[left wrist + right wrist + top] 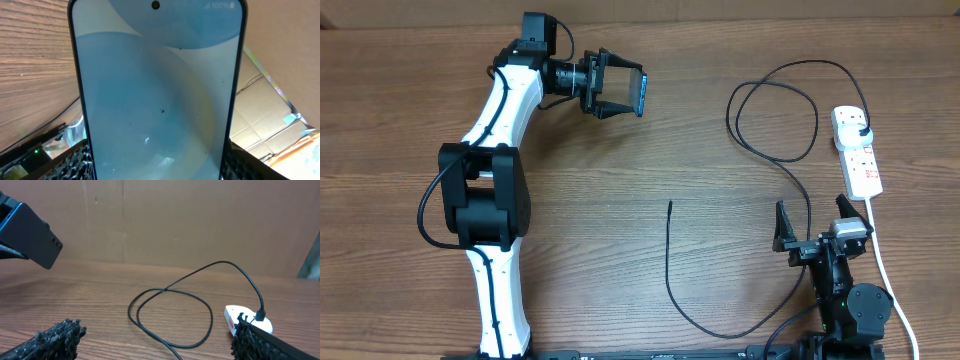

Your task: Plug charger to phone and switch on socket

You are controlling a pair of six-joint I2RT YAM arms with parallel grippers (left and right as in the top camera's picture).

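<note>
Jaws of the left gripper (620, 92) are clenched on the phone (642, 92), which is held raised at the far left. Those of the right gripper (812, 222) are spread and empty, near right. The charger (668, 250) is best gripped just behind its tip, which lies at the middle of the table (590, 220).

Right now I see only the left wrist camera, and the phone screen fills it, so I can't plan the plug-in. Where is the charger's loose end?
Observer: The charger ends in a connector tip lying on the bare table near its middle, well apart from the phone held up by the left gripper.
Operator: Is the other end plugged in?
Observer: Yes, its black plug sits in the socket on the table's right side.
Operator: And my other arm?
Observer: The right gripper is open and empty, raised at the front right, with the cable running past it.
</note>
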